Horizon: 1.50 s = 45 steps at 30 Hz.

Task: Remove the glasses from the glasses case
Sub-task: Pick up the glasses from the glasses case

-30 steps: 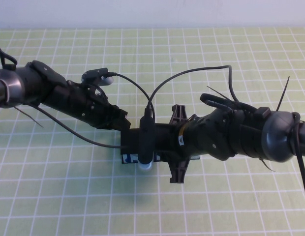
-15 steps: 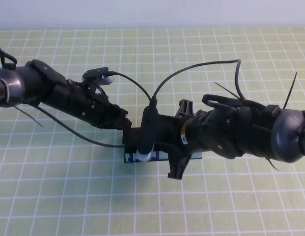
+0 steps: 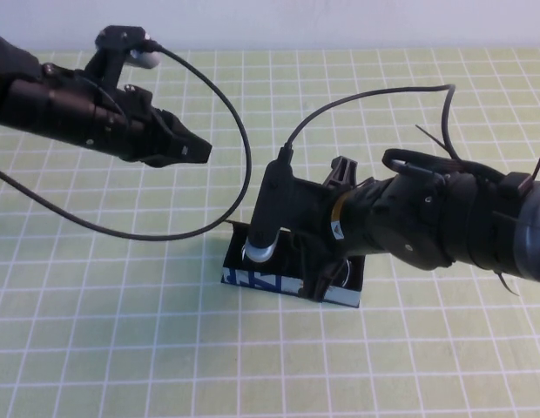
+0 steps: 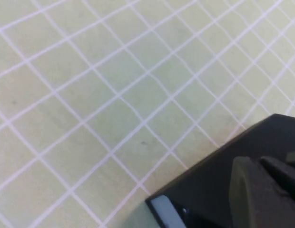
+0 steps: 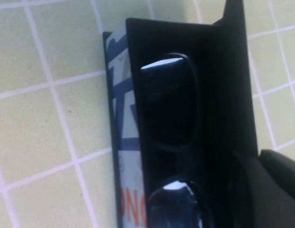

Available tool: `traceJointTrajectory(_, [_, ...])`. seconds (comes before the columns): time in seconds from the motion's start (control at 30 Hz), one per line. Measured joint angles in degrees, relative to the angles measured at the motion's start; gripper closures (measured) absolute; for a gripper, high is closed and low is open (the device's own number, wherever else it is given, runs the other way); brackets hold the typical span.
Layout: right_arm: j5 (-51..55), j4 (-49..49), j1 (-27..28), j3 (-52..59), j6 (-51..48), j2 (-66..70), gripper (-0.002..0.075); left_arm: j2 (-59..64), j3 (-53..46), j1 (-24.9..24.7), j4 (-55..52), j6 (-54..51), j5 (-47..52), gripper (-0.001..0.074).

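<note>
The glasses case sits on the green gridded tabletop, its lid open and its white side with blue and orange print turned toward the robot. In the right wrist view the case is seen from close above. The glasses lie inside it against the black lining, one dark squarish lens catching a pale glint and a second lens partly in view beside it. The black flap lid stands up along the far edge of the case.

The right end effector hangs directly over the case, hiding most of the opening in the high view. It is clenched, and nothing shows it gripping the glasses.

The left end effector is up off the tabletop, well apart from the case and on its left, far side. Its tips look drawn together into a point, clenched on nothing. In the left wrist view mostly bare green squares show, with part of the black case behind the arm's own hardware in one corner.

A black cable loops from the left arm down toward the case.
</note>
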<state>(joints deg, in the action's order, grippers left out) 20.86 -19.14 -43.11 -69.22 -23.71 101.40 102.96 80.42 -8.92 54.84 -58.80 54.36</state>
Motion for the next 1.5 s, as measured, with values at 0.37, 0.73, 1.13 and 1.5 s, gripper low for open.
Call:
traceJointTrajectory(0.37, [0.0, 0.0, 0.9, 0.1, 2.0, -0.4, 0.0729, 2.6, -13.2, 0.0, 12.0, -29.6, 5.1, 0.0739])
traceJointTrajectory(0.73, [-0.7, 0.0, 1.0, 0.3, 2.2, -0.4, 0.0730, 11.5, -13.7, 0.0, 20.2, -38.6, 5.1, 0.0739])
traceJointTrajectory(1.13, [-1.2, 1.4, 1.1, 0.3, 3.7, -0.6, 0.0714, 14.9, -13.7, 0.0, 22.8, -39.5, 6.1, 0.0739])
traceJointTrajectory(1.5, [7.3, 22.7, -0.4, 0.4, 14.8, -8.2, 0.0675, 15.3, -13.7, 0.0, 23.0, -39.4, 6.6, 0.0739])
